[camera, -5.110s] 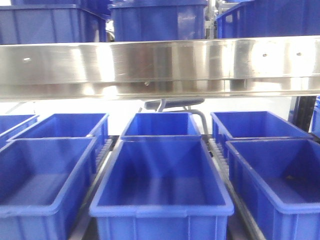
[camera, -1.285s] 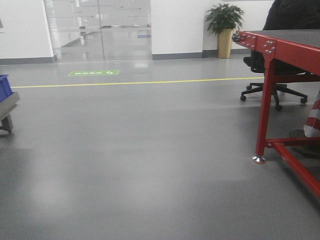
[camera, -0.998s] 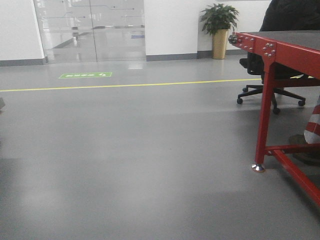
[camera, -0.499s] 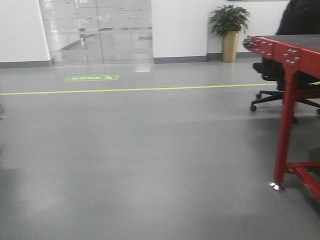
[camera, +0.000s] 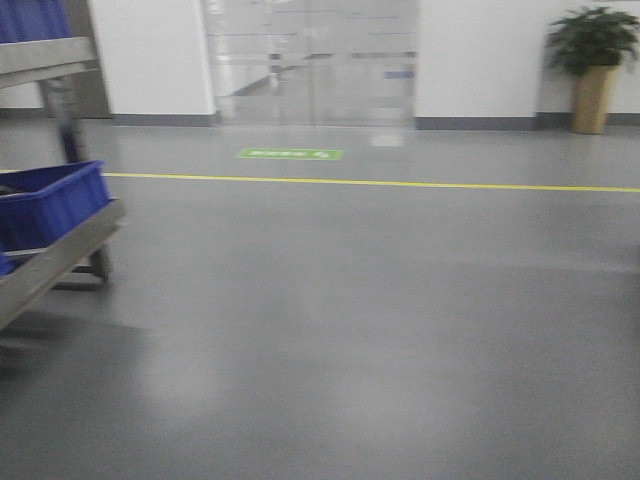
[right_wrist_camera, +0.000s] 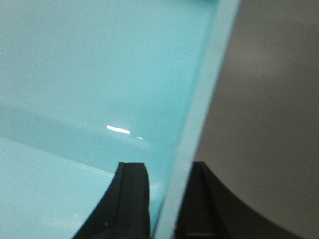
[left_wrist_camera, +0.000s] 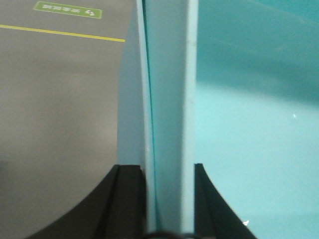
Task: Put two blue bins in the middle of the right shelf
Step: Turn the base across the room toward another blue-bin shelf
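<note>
Left gripper [left_wrist_camera: 167, 172] pinching the aqua bin [left_wrist_camera: 249, 124] wall, one finger on each side. Right gripper [right_wrist_camera: 164, 174] clamped on an aqua wall the same way. Grey floor [camera: 350, 320] shows past the bin. Rack [camera: 60, 255] with a royal-blue bin [camera: 50, 205] at the front view's left edge.

One pale aqua-blue plastic bin [left_wrist_camera: 249, 129]: smooth glossy walls, thin rim seen edge-on, upright, open side up, over the grey floor [left_wrist_camera: 60, 109].

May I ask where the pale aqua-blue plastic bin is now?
In both wrist views, the pale aqua-blue plastic bin is clamped by one wall in the left gripper and by the opposite wall in the right gripper.
</note>
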Tool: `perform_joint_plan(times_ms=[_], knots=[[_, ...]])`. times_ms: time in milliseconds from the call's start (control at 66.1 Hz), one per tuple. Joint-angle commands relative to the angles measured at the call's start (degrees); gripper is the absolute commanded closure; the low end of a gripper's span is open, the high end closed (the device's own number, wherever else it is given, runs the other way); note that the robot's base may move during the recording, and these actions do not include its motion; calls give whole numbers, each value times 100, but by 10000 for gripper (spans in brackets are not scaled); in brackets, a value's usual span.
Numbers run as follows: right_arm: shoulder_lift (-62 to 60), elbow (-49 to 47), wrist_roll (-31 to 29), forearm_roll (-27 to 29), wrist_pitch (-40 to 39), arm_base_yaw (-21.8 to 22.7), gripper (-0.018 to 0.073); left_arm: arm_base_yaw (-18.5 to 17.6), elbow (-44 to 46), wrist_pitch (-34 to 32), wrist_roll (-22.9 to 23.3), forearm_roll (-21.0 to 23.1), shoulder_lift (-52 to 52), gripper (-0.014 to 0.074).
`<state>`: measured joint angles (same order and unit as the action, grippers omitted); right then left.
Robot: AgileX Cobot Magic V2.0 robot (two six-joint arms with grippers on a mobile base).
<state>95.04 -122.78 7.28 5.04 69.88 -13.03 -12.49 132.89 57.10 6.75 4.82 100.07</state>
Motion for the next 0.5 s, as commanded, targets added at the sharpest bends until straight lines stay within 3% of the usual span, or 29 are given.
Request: perform_joint_plan(times_ms=[0,484], knots=[[-99,-96,-251,159,-485,-30,722,-22,98,-596,91,337,-97,707],[-99,-96,-251,159,-485,-30,722,-22,98,-596,91,337,-97,707]])
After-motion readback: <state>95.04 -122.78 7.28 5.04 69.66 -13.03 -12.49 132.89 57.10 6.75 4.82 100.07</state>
